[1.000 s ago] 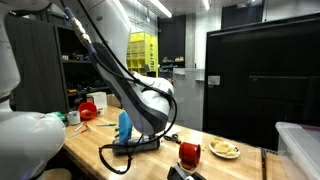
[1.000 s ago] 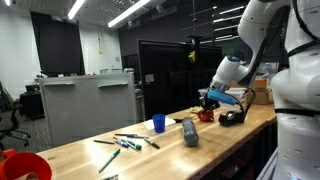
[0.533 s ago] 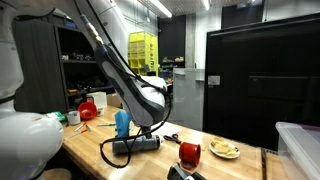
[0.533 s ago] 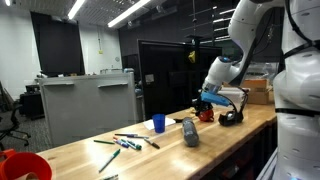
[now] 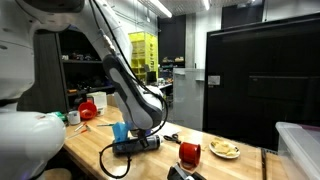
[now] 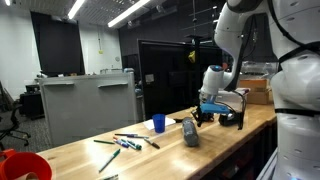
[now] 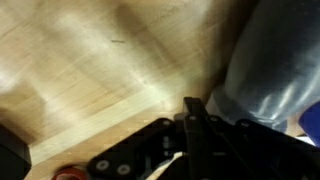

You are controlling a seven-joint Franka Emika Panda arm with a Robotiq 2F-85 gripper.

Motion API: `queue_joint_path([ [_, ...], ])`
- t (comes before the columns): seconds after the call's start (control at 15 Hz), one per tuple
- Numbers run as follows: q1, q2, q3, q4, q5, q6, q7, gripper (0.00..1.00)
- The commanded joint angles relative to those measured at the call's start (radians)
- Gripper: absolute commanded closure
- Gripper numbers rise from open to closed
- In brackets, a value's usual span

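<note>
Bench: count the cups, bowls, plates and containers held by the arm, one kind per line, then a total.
Cups: 3, red cup, blue cup and white cup
Bowls: 1, bowl
Plates: 1, plate
Held containers: 0
Total: 5

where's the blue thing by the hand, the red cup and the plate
blue thing (image 5: 120,131): in an exterior view, on the middle of its side
red cup (image 5: 190,153): in an exterior view, on the middle of its wall
plate (image 5: 236,152): in an exterior view, flat on the bench
</note>
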Motion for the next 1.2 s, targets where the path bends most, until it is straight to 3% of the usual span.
queue_joint_path([
  [0.0, 0.225, 0.135, -0.205, 0.026, 0.026, 0.022, 0.009, 1.0],
  [0.13, 0.368, 0.134, -0.335, 0.012, 0.038, 0.035, 0.009, 1.0],
  [0.27, 0.494, 0.036, -0.444, -0.017, 0.028, -0.004, 0.001, 1.0],
  [0.6, 0.762, -0.059, -0.66, 0.036, 0.02, 0.053, 0.002, 1.0],
  [0.87, 0.858, -0.139, -0.707, 0.042, 0.028, 0.036, 0.002, 1.0],
  [1.13, 0.833, -0.175, -0.698, 0.039, 0.055, 0.029, 0.003, 1.0],
])
